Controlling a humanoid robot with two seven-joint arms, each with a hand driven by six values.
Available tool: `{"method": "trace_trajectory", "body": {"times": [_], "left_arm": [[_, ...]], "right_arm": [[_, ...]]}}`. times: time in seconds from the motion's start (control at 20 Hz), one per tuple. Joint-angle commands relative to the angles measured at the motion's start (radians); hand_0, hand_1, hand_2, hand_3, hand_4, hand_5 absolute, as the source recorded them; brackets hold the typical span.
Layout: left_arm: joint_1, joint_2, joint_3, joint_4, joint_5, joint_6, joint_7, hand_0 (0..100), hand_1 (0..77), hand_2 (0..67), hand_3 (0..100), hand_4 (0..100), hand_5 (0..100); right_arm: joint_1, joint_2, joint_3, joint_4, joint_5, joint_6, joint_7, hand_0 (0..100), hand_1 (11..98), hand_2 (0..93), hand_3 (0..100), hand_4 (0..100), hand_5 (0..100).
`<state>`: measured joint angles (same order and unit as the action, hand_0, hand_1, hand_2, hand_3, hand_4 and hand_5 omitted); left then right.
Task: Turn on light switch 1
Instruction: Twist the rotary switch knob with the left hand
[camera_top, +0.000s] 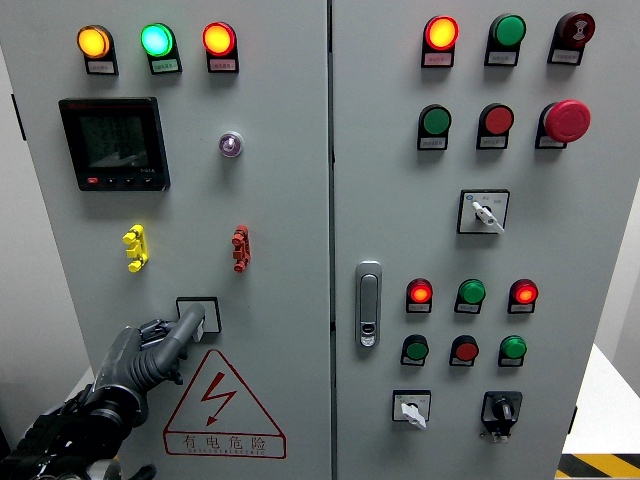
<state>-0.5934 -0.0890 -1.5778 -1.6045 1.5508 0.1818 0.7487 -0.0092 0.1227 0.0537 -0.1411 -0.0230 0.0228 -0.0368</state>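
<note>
The robot's left hand (160, 345) reaches up from the lower left of a grey electrical control cabinet (290, 200), fingers curled loosely with one fingertip (192, 320) extended against the light switch (198, 313), holding nothing. The switch is a small square plate with a pale centre, low on the left door, directly above the red triangular high-voltage warning sticker (222, 400) and below the yellow and red toggle levers. A glancing contact could slide the finger off the plate's edge without actuating it. The right hand is out of view.
</note>
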Motion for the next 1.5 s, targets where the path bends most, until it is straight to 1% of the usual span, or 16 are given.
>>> {"method": "trace_trajectory", "body": {"times": [0.0,0.2,0.25,0.3,0.4,0.5,0.6,0.7,0.75,1.0,1.05,1.15,1.2,1.3,1.35,1.45], "left_arm": [[-0.003,0.000,0.001,0.000,0.000,-0.001,0.001,36,50.2,50.8,90,100,81],[-0.003,0.000,0.001,0.000,0.000,-0.001,0.001,46,51.3,50.9,90,100,81],[-0.003,0.000,0.001,0.000,0.000,-0.001,0.001,48,51.8,50.9,91,100,81],[-0.003,0.000,0.002,0.000,0.000,-0.001,0.006,49,51.9,50.9,91,100,81],[-0.003,0.000,0.005,0.000,0.000,-0.001,0.011,51,52.4,50.9,91,100,81],[-0.003,0.000,0.007,0.000,0.000,-0.001,0.011,53,52.5,50.9,91,100,81],[-0.003,0.000,0.007,0.000,0.000,-0.001,0.011,54,52.5,50.9,91,100,81],[-0.003,0.000,0.007,0.000,0.000,-0.001,0.012,54,52.7,50.9,91,100,81],[-0.003,0.000,0.007,0.000,0.000,-0.001,0.012,54,52.7,50.9,91,100,81],[-0.005,0.000,0.007,0.000,0.000,-0.001,0.012,55,52.7,51.0,91,100,81],[-0.005,0.000,0.007,0.000,0.000,0.001,0.012,55,52.5,51.0,91,100,81],[-0.003,0.000,0.007,0.000,0.000,0.002,0.011,56,50.8,51.1,91,100,81],[-0.003,0.000,0.007,0.000,0.002,0.002,0.012,59,47.3,51.1,91,100,81],[-0.003,0.000,0.007,0.000,0.000,0.002,0.012,61,43.8,51.2,91,100,81],[-0.003,0.000,0.007,0.000,0.000,0.002,0.012,60,42.3,51.1,91,100,81],[-0.003,0.000,0.007,0.000,0.000,0.002,0.011,52,41.6,51.1,91,100,81]], "right_arm": [[0.000,0.0000,0.000,0.000,0.000,0.000,0.000,0,19.6,0.0,20,19,10],[0.000,0.0000,0.000,0.000,0.000,0.000,0.000,0,19.7,0.0,20,19,10],[0.000,0.0015,0.000,0.001,0.000,0.000,0.000,0,19.7,0.0,20,19,10],[0.000,0.0000,0.000,0.000,0.000,-0.001,0.000,0,19.7,0.0,20,19,10],[0.000,0.0015,0.000,0.000,0.000,-0.001,0.000,0,19.6,0.0,20,19,10],[0.000,0.0000,0.000,0.001,0.000,0.000,0.000,0,20.1,0.0,20,19,10],[0.000,0.0000,0.000,0.000,0.000,-0.001,0.000,0,20.1,0.0,20,19,10],[0.000,0.0015,0.000,0.000,0.000,-0.001,0.000,0,19.7,0.0,20,19,10],[0.000,0.0000,0.000,0.000,0.000,0.000,0.000,0,19.9,0.0,20,19,10],[0.000,0.0000,0.000,0.001,0.000,0.000,0.000,0,19.7,0.0,20,19,10],[0.000,0.0015,0.000,0.000,0.000,0.000,0.000,0,19.4,0.0,20,19,10],[0.000,0.0000,0.000,0.000,0.000,-0.001,0.000,0,19.4,0.0,20,19,10],[0.000,0.0000,0.000,0.000,0.000,-0.001,0.000,0,19.5,0.0,20,19,10],[0.000,0.0015,0.000,0.001,0.000,0.000,0.000,0,19.7,0.0,20,19,10],[0.000,0.0000,0.000,0.000,0.000,-0.001,0.000,0,19.8,0.0,20,19,10],[0.000,0.0000,0.000,0.000,0.000,0.000,0.000,0,19.8,0.0,20,19,10]]}}
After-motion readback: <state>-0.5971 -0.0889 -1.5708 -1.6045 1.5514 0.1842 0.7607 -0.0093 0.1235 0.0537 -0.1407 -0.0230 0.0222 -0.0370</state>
